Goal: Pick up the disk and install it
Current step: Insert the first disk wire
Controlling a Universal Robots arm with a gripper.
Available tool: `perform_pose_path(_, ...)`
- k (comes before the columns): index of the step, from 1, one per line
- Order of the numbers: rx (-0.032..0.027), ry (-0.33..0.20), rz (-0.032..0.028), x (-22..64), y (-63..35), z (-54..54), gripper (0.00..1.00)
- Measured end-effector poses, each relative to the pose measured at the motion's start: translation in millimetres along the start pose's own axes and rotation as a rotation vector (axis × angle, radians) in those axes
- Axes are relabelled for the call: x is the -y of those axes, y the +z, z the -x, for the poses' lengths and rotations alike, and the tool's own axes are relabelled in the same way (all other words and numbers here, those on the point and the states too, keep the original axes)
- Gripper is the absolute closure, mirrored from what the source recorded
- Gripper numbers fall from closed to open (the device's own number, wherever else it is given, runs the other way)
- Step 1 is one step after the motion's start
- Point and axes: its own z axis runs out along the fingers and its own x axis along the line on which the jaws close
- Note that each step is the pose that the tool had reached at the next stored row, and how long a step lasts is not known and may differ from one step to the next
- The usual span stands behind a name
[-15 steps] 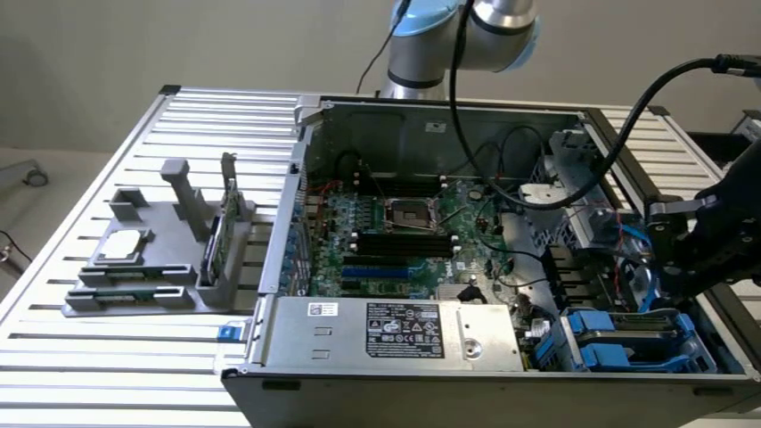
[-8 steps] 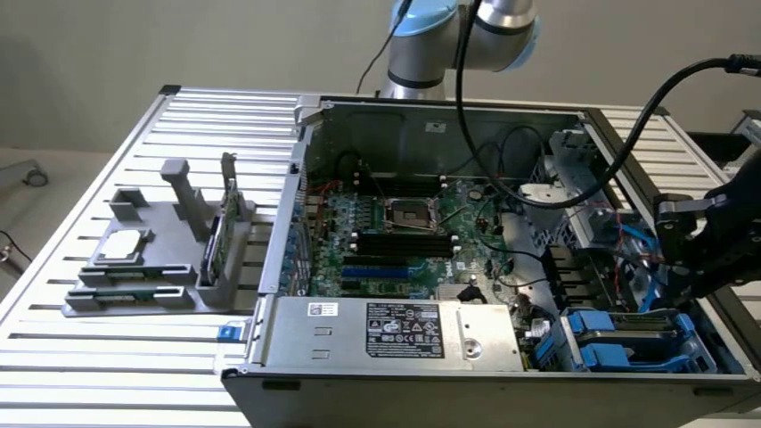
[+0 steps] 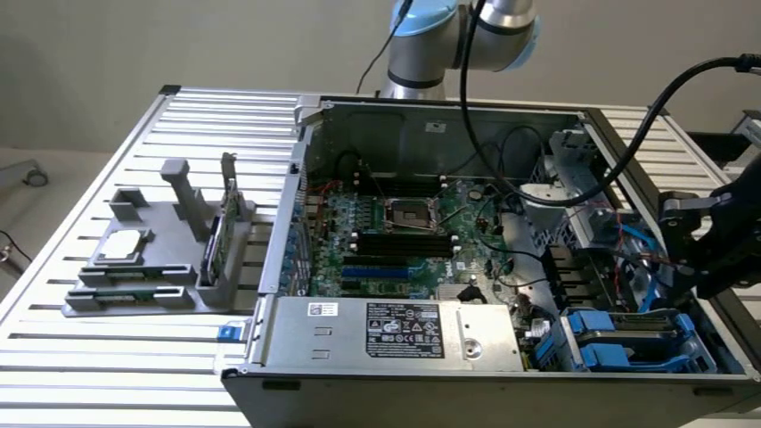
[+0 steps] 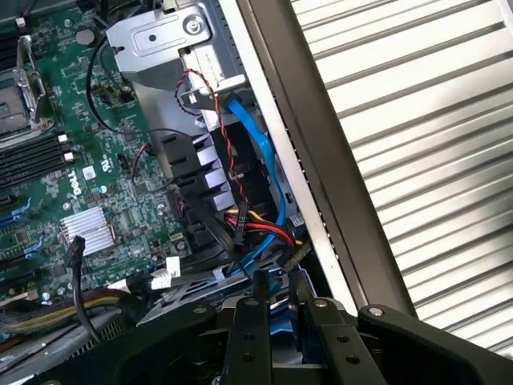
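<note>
- Jaws of the gripper empty, blue carrier frame showing between the fingers.
- Gripper hangs near the drive bay, exterior view's right end of the open computer case.

I see bright, even light on the desk, its slats glaring near white. Inside the computer case it's dimmer, with soft shadows.

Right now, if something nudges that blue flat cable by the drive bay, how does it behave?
The blue cable hangs in a loose curve, so it is probably floppy and light and should bend aside. It runs down into the red wires, so it might drag or snag them.
</note>
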Motion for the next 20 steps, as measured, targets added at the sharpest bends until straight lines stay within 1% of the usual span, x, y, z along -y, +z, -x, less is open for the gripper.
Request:
perform_pose_path(6, 0.0115, 0.063, -0.0037, -0.2, -0.8, 0.0, 0.76)
perform_pose_path(8, 0.0154, 0.088, -0.0037, -0.1, -0.4, 0.0, 0.76)
perform_pose_path(10, 0.0204, 0.122, -0.0031, 0.3, 1.8, -0.2, 0.76)
perform_pose_path(14, 0.0326, 0.192, -0.0052, 1.5, 8.7, -0.6, 0.76)
perform_pose_path(20, 0.0526, 0.299, -0.0113, 3.1, 17.3, -1.1, 0.76)
